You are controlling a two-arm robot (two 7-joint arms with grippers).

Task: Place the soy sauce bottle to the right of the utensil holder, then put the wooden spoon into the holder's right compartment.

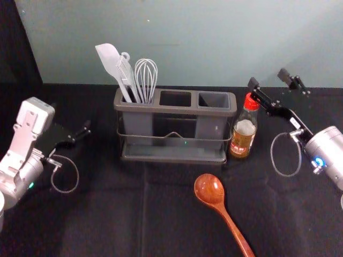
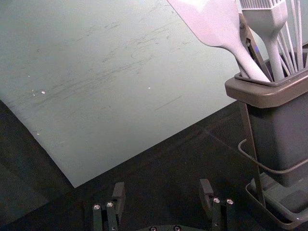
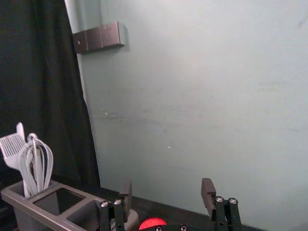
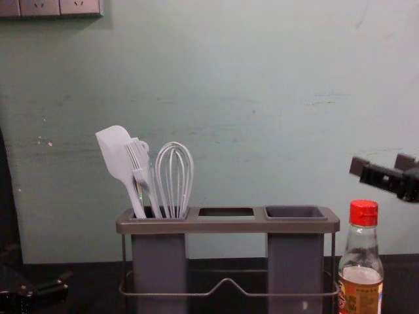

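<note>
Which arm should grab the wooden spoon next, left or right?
Probably right: the open right gripper holds nothing, the spoon's handle slants toward its side, and the holder's empty right compartment is closer to it than to the left gripper.

Can't read any word, brand, number or sign, not even on the label (image 1: 241, 143) of the soy sauce bottle (image 1: 246, 127), too small to decipher
</note>
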